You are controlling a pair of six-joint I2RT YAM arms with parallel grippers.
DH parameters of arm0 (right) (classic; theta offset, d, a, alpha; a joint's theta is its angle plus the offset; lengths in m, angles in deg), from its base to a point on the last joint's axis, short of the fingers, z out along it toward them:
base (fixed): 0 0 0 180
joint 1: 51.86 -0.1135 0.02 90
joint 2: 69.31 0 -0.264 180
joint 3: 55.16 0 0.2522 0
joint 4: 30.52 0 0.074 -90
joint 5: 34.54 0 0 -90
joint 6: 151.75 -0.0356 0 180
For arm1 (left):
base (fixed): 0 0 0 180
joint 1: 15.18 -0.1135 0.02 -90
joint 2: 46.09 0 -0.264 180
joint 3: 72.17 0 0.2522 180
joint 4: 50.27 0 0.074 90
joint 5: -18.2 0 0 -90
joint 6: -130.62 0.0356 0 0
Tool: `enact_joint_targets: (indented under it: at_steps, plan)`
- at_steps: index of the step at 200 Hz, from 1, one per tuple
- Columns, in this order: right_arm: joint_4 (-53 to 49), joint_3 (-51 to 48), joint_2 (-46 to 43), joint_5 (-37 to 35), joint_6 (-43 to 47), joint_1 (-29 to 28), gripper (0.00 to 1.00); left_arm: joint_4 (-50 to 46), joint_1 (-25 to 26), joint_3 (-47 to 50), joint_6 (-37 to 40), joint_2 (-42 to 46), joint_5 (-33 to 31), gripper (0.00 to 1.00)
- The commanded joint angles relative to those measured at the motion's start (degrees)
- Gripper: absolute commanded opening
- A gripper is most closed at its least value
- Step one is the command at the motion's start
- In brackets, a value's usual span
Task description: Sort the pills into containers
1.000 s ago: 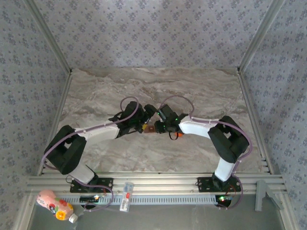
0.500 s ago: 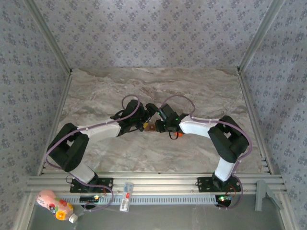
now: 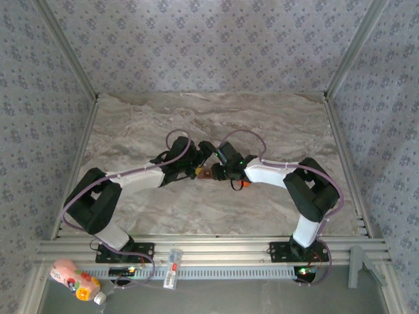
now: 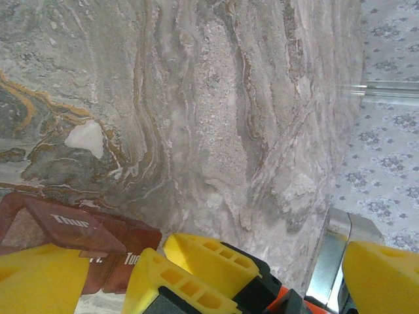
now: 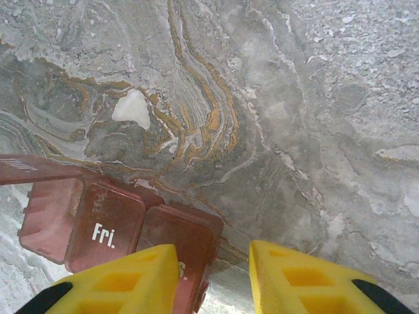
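Marbled grey-brown tabletop (image 3: 275,124), walled on three sides by floral wallpaper. You have both arms reaching to the middle of it, wrists nearly meeting.

Pill organiser (image 3: 205,173): a dark reddish-brown strip lying flat on the marble near the table's centre, between the two grippers. Left gripper (image 3: 196,169) stands at its 9 o'clock, right gripper (image 3: 218,172) at its 3 o'clock.

Left gripper: jaws spread wide, holding nothing. In your left wrist view its yellow fingers (image 4: 383,278) sit at the two bottom corners, and the right gripper's yellow fingers (image 4: 209,252) come in between them, just beside the organiser's end.

Right gripper: jaws parted by a narrow gap, nothing clamped. In your right wrist view the end compartment's edge passes beneath that gap, and one finger overlaps that compartment's lid.

Organiser detail: "Fri." lid (image 5: 105,226) shut and its neighbour at 3 o'clock shut. The compartment at 9 o'clock is uncovered, its lid (image 4: 72,226) marked "Thur" raised. Contents cannot be made out.

Orange item (image 3: 243,184): mostly hidden under the right arm, near the organiser at its 4 o'clock
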Motion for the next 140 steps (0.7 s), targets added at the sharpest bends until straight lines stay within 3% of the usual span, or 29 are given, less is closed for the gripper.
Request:
enact_joint_targets:
  at_steps: [1, 140]
  plan:
    - [-6.62, -2.28, 2.95, 1.86, 4.49, -2.0, 0.37, 10.28, -0.96, 1.59, -2.97, 0.14, -3.8, 1.0]
    - [-6.66, -1.93, 3.33, 2.77, 3.71, -1.3, 0.38, 11.19, -0.04, 3.81, -2.65, 5.0, -5.98, 1.0]
